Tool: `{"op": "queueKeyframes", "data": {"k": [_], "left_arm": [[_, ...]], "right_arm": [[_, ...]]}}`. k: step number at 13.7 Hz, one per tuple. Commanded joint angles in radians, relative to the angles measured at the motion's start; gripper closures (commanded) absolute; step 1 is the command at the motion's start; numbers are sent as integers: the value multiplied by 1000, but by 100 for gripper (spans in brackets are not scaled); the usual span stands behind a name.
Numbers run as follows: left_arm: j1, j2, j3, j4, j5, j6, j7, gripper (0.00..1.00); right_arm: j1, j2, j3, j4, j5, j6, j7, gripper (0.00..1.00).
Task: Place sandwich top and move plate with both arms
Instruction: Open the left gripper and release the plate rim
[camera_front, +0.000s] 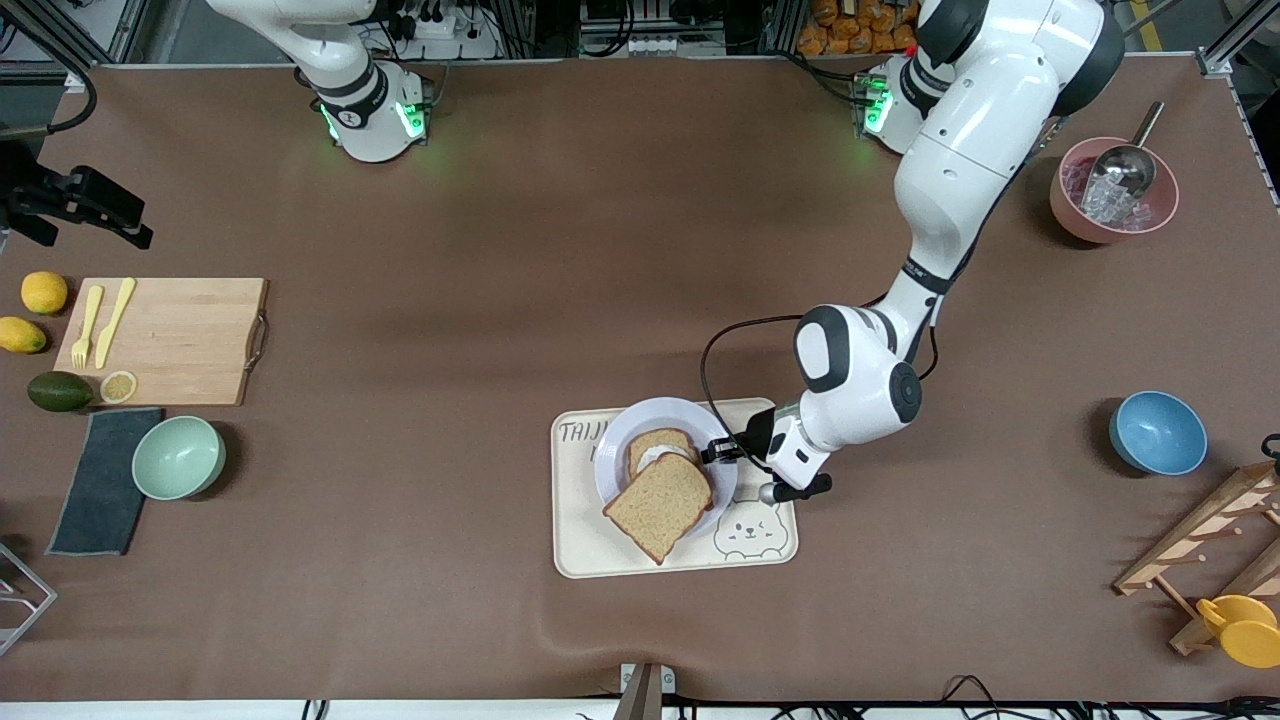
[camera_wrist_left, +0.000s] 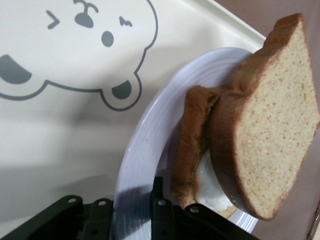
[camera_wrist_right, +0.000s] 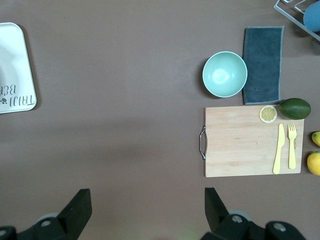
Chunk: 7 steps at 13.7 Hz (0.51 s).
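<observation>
Cream tray (camera_front: 600, 545) with a bear drawing sits near the front-camera edge of the brown table (camera_front: 560, 250), around mid-length; wide bare cloth on every side of it, most of all toward the robots' bases. The plate (camera_front: 625, 440) lies on the tray, its rim running out to the tray's edge on the side away from the camera. On the plate an egg-topped toast slice (camera_front: 657, 447), and across it the sandwich top (camera_front: 660, 505), laid skew: one corner points down toward the front camera and overhangs the plate rim above the tray, its long axis diagonal, running from that corner up toward the left arm's end. In the left wrist view the top slice (camera_wrist_left: 272, 135) rests tilted against the lower slice (camera_wrist_left: 192, 145), egg white showing between them. Left gripper (camera_front: 722, 450) is down at the plate's rim on the left arm's side, jaws closed onto the rim. Right gripper (camera_wrist_right: 145, 210) hangs high with fingers spread wide and nothing between them, waiting over bare cloth near the chopping board (camera_wrist_right: 252, 141), mint bowl (camera_wrist_right: 224, 74) and grey cloth (camera_wrist_right: 263, 64). Blue bowl (camera_front: 1157, 432) well apart toward the left arm's end
</observation>
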<state>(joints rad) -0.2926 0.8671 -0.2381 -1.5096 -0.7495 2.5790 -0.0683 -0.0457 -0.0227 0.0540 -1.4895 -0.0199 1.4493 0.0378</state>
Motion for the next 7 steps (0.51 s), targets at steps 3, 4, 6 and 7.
{"op": "queueKeyframes", "data": {"k": [3,4,6,7], "left_arm": [[-33,4,8,32,9,67,-15,0],[-31,1,7,32,9,67,-15,0],[-22,-19,8,16,10,64,-5,0],[-14,-46,8,-13,18,63,-1,0]], "right_arm": [[-13,-5,10,-8,0,8,16,0],[-13,-5,10,-8,0,8,16,0],[-13,-5,10,-8,0,8,16,0],[-13,-3,10,-8,0,8,16,0]]}}
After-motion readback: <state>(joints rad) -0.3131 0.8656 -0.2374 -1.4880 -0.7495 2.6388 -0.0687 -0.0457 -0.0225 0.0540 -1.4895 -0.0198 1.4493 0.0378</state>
